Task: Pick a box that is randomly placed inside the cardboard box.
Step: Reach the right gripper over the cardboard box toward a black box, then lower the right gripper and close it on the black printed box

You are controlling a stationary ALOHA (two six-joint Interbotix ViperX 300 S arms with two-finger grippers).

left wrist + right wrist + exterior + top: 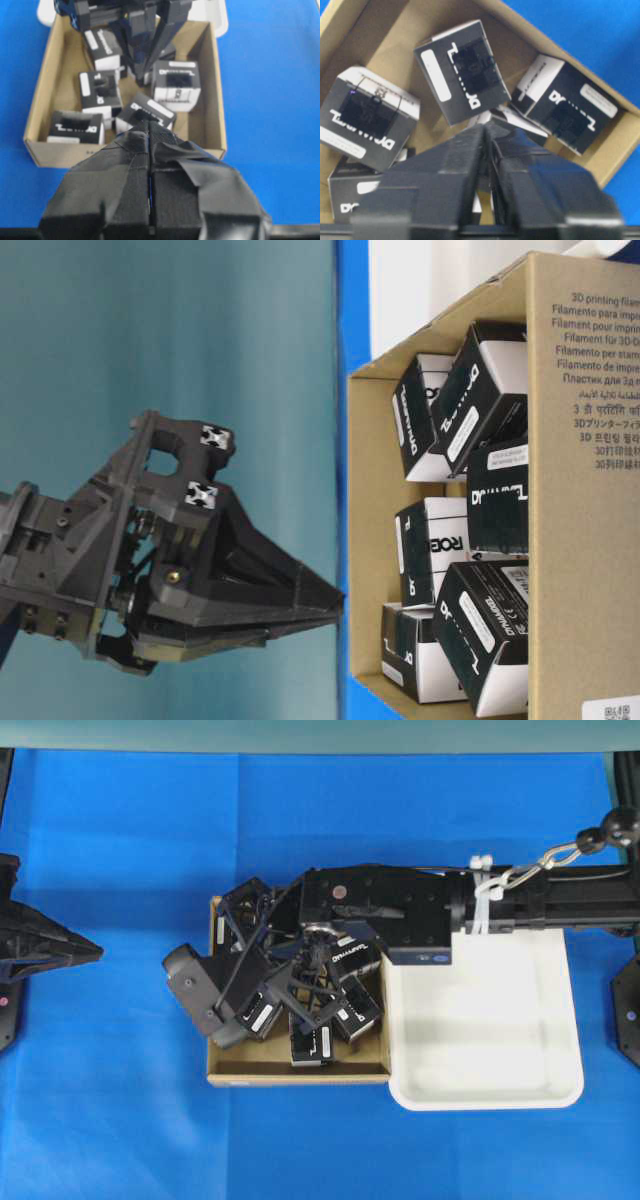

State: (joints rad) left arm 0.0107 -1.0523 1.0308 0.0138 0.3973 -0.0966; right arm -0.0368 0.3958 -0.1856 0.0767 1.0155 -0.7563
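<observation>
On blue cloth (120, 1120): cardboard box (300, 1072); right pincer (487, 131) nearly pressed together, left pincer (150, 131) pressed together.

Overhead, table-level, two wrist views

A blue-covered table (120, 1120) carries a shallow brown cardboard box (300, 1072) and, touching its right side, a white rounded-corner plastic tray (490, 1050).

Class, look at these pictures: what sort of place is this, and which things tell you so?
Probably a robotics lab bench set up for a picking test: two robot arms over a blue cloth, a cardboard box of small black cartons, and a white tray beside it.
</observation>
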